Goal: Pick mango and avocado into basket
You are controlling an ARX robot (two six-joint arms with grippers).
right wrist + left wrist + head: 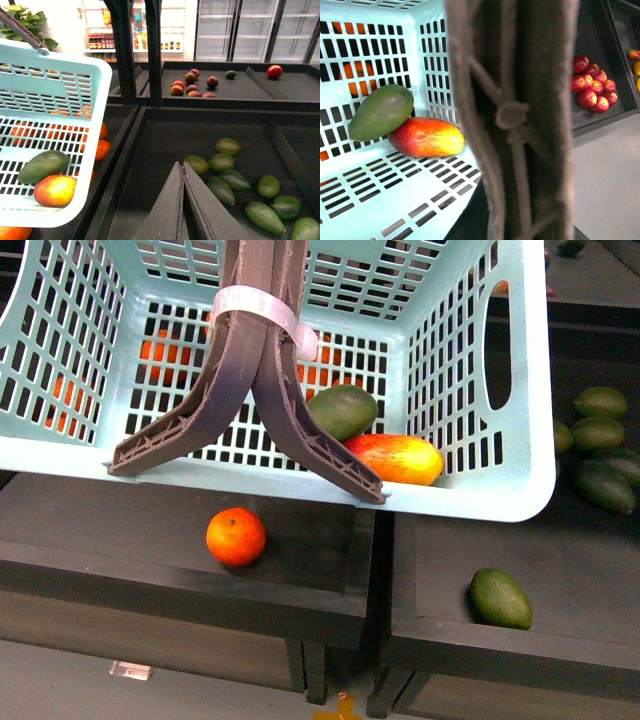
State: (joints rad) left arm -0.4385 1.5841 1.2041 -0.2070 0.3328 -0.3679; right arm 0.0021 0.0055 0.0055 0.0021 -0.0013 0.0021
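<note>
Basket (520,470): holds mango (395,459) touching avocado (342,410); brown handle (265,390) obstructs view. Loose orange (236,536) below. Right gripper (183,172): closed, empty. Left fingers: closed, holding basket up.

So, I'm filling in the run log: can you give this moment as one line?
red-yellow oval mango: in basket | dark green egg-shaped avocado: in basket, touching mango | turquoise slotted plastic basket: lifted | right gripper: shut, empty
</note>
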